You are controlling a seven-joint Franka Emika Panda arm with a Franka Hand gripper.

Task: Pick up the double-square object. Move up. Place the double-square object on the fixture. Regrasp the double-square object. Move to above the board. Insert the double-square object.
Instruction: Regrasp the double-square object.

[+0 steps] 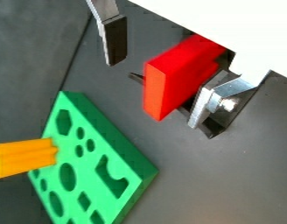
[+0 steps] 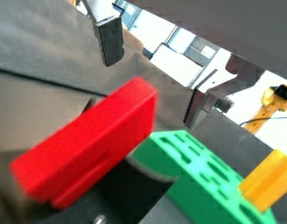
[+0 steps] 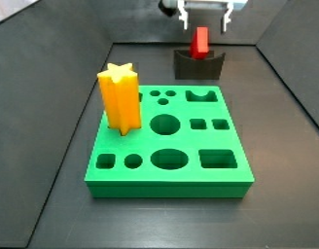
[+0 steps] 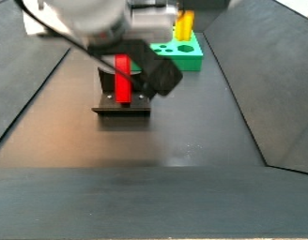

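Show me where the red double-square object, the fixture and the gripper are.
double-square object (image 3: pixel 200 41), side view, its red face.
fixture (image 3: pixel 197 67), side view, dark front face.
gripper (image 3: pixel 205 21), side view, midway between fingertips, above the fixture.

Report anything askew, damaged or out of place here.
Nothing stands out. The double-square object stands upright in the fixture, the open tool above it. The yellow star stands upright in the board.

End effector (image 3: pixel 205 21) open above small bright red stepped peg (image 3: pixel 200 41) in dark notched fixture (image 3: pixel 198 66); tall yellow star prism (image 3: pixel 118 95) blocks green board's (image 3: pixel 169 175) left side.
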